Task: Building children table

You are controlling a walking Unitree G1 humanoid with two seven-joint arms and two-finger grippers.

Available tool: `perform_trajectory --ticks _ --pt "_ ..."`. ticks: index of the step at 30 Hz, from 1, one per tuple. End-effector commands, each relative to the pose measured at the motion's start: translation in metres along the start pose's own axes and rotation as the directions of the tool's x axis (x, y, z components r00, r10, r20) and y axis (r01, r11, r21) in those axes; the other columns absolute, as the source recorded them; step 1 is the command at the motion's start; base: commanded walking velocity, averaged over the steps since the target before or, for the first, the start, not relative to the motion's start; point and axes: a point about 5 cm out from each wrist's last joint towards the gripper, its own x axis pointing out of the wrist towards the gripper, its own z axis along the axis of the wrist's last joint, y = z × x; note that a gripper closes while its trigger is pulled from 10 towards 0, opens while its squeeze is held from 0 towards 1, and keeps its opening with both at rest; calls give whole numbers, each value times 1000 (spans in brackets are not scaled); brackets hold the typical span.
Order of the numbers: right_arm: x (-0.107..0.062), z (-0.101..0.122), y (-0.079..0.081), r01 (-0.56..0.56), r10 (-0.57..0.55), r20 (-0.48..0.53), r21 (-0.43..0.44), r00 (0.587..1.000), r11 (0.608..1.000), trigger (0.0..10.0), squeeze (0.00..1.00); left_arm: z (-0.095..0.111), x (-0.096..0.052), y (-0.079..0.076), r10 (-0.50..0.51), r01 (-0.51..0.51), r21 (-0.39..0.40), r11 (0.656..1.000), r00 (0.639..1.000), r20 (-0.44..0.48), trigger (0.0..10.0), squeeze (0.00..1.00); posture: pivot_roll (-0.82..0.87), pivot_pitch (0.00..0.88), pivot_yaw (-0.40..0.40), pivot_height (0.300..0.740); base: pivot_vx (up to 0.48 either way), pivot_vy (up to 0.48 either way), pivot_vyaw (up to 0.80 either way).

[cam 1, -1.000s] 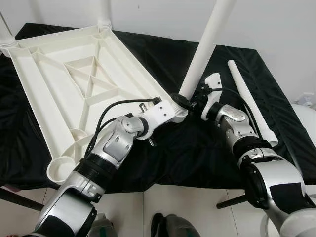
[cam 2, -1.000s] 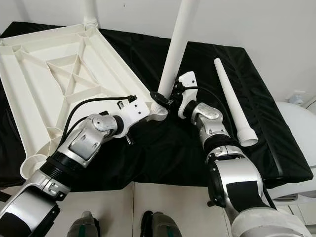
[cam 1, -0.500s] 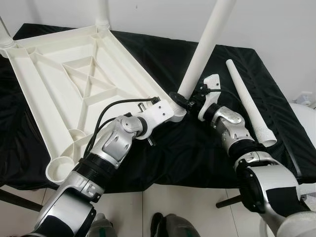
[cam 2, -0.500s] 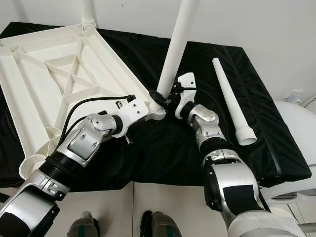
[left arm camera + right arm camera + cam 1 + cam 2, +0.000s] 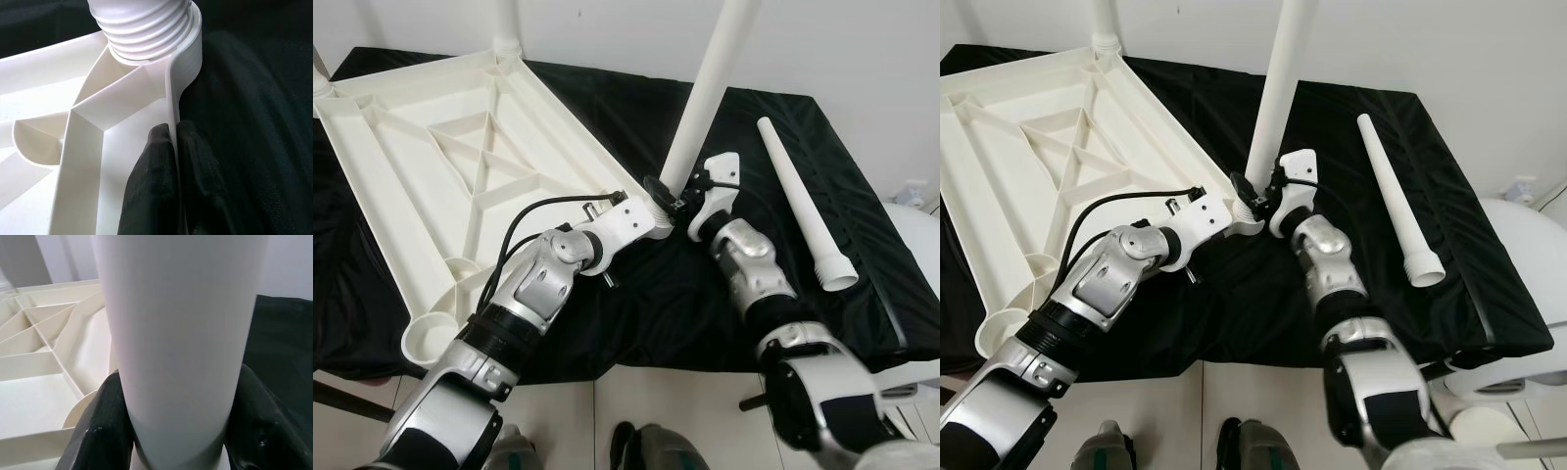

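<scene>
I am working on the upturned table top [image 5: 431,176], which is lying underside up on the black cloth [image 5: 636,323], its ribs facing me and its long axis running from near my left side away toward the far left. Two legs are already standing in its far corner sockets, and the near corner socket [image 5: 433,335] by my left elbow is waiting bare.

My left pincer [image 5: 171,147] is pinching the thin outer rim of the table top just short of the corner socket, one finger [image 5: 156,161] inside the wall and the other outside, closed on the plastic. I am holding there, I judge, to keep the top from turning or sliding while a leg is being twisted in; the threaded collar [image 5: 142,24] sits just beyond my fingertips.

My right pincer [image 5: 677,199] is gripping the white leg [image 5: 705,93] low down, just above that collar, its two black fingers [image 5: 107,416] wrapped on either side of the tube. The leg is standing nearly upright, tilted slightly away to the right, base down in the socket, thin end up. Gripping low probably gives me better control for screwing it home.

Well to the right of my right pincer, the last leg [image 5: 803,201] is lying flat on the cloth, its flared end pointing toward me.
</scene>
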Motion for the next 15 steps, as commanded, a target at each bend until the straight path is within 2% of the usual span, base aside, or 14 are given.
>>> perform_trajectory --ticks 1,6,7,10,13,15 --pt "6 12 11 31 -31 58 1 998 1000 10000 0 -11 6 -20 -73 73 -12 997 996 -48 10000 0 90 36 -131 740 0 0 0" --pt "6 13 16 75 -75 71 8 995 997 10000 0 -12 6 -21 -75 75 -12 997 996 -48 10000 0 91 32 -132 740 0 0 0" --pt "7 11 18 169 -170 65 23 983 985 10000 0 -12 6 -23 -78 78 -12 997 996 -48 10000 0 93 26 -132 740 0 0 0" --pt "7 11 19 198 -199 65 26 978 980 10000 0 -12 6 -23 -80 79 -12 997 996 -48 10000 0 93 25 -132 740 0 0 0" --pt "4 6 21 355 -357 30 51 934 933 10000 0 -12 6 -25 -84 83 -12 996 995 -47 10000 0 91 15 -132 740 0 0 0" --pt "4 5 22 390 -391 20 49 920 919 10000 0 -12 6 -25 -86 85 -11 996 995 -46 10000 0 89 13 -130 740 0 0 0"
